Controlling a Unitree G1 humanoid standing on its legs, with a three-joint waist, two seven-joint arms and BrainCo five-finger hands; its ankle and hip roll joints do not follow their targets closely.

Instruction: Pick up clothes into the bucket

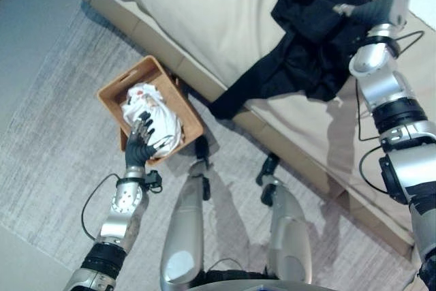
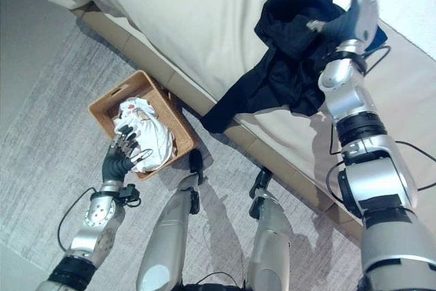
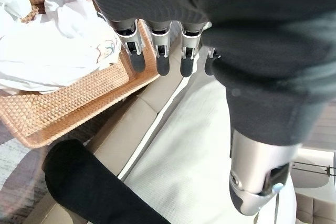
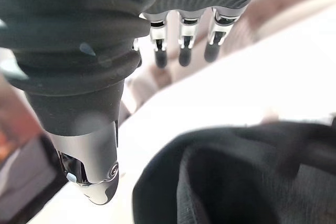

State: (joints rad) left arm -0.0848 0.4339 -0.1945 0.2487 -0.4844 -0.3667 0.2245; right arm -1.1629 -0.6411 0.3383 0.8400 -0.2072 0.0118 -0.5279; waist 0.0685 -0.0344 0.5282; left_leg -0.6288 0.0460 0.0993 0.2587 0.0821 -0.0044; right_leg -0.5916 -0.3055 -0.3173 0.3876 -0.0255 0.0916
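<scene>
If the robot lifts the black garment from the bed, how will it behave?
The black garment is probably floppy: it lies crumpled, one end drooping over the bed edge. It will likely sag and trail from the right hand, perhaps dragging toward the basket.

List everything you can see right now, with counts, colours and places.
Basket: one, brown wicker, on the rug beside the bed.
White clothes: one bundle, in the basket.
Black garment: one, on the bed, one end hanging over the edge.
Bed: one, cream.
Rug: one, grey, on the floor.
Left hand: open, over the basket's near edge.
Right hand: open, raised above the black garment.
</scene>
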